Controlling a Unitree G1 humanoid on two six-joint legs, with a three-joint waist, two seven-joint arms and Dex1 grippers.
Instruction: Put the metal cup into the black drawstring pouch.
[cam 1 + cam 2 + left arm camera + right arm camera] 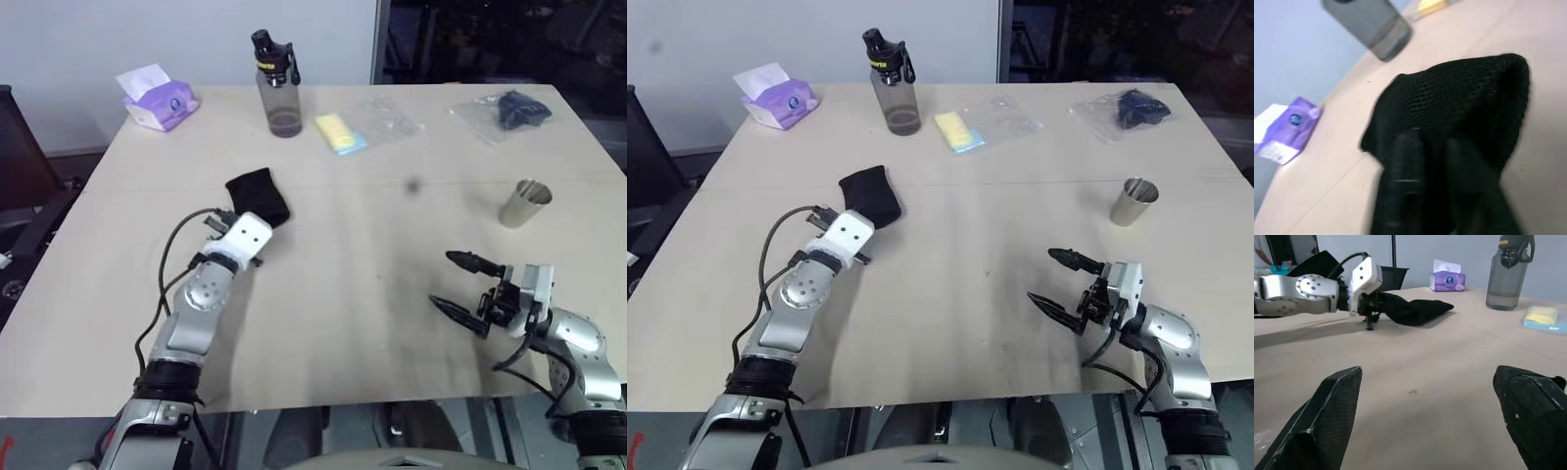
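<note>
Pinching the near edge of the black drawstring pouch [259, 196], the left gripper [1371, 308] has its fingers closed on the fabric. The right gripper [462, 284] hovers wide apart, empty, with the metal cup [525, 203] standing beyond it.

One cup [524, 203], one pouch [259, 197], one bottle [278, 85].

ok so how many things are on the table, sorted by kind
drinkware: 2, metal cup, grey water bottle
bags: 3, black drawstring pouch, clear bag with yellow item, clear bag with dark item
tissue packs: 1, purple tissue pack
total: 6
</note>
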